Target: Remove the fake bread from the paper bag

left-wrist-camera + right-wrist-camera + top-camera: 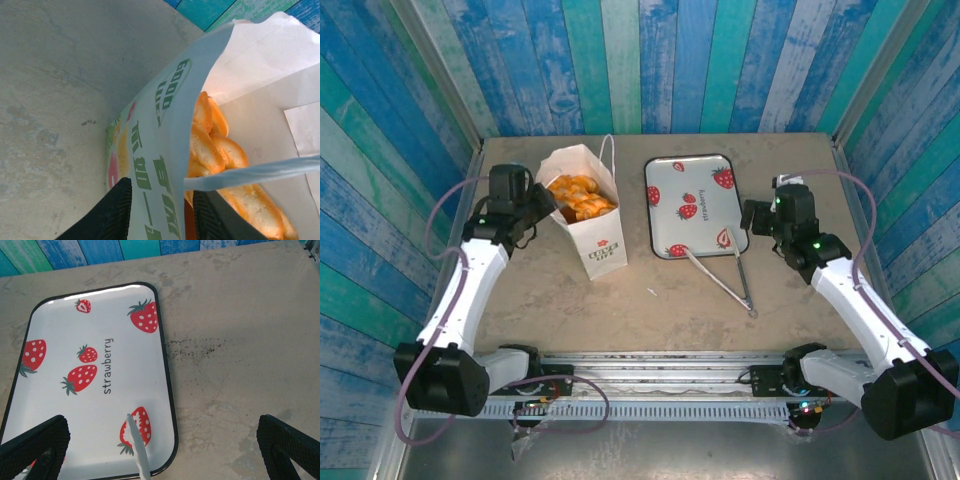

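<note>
While the fake bread (582,197) is sitting inside the upright paper bag (598,240), removal is pending.
Left fingers (112,212) are straddling its wall, presumably steadying it; pinch unconfirmed. Right fingers (40,440) are hovering spread wide over the tray (167,390) edge, likely for picking.

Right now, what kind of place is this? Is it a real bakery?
Probably not: it looks like a robot practice booth. Blue-green plank walls box in one small table, two robot arms stand at its near edge, and the bread in the paper bag looks like toys.
</note>
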Robot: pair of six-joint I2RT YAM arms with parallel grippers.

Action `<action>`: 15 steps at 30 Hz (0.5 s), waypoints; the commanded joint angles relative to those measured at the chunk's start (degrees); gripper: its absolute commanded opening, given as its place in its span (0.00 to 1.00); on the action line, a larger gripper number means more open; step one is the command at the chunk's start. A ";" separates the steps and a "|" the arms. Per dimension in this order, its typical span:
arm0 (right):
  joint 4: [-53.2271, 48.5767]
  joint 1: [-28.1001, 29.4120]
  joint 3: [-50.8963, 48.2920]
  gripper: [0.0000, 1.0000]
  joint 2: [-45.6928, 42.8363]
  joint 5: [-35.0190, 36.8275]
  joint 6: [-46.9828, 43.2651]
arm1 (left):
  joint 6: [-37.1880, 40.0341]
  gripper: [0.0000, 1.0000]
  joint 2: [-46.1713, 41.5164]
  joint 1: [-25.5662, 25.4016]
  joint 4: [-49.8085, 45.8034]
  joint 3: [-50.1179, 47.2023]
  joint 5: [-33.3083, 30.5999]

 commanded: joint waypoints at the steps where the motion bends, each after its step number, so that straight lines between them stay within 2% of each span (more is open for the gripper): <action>1: -1.23 0.39 1.64 1.00 0.36 0.12 0.37 | 0.46 0.26 1.55 -0.13 1.46 2.30 -0.77; 10: -0.97 0.39 1.24 1.00 0.91 -0.36 0.28 | 3.35 0.02 5.77 -0.13 0.51 7.59 -1.61; 15: -0.43 0.44 0.68 1.00 1.14 -0.42 0.28 | 7.42 0.00 9.16 -0.21 0.19 12.52 -2.22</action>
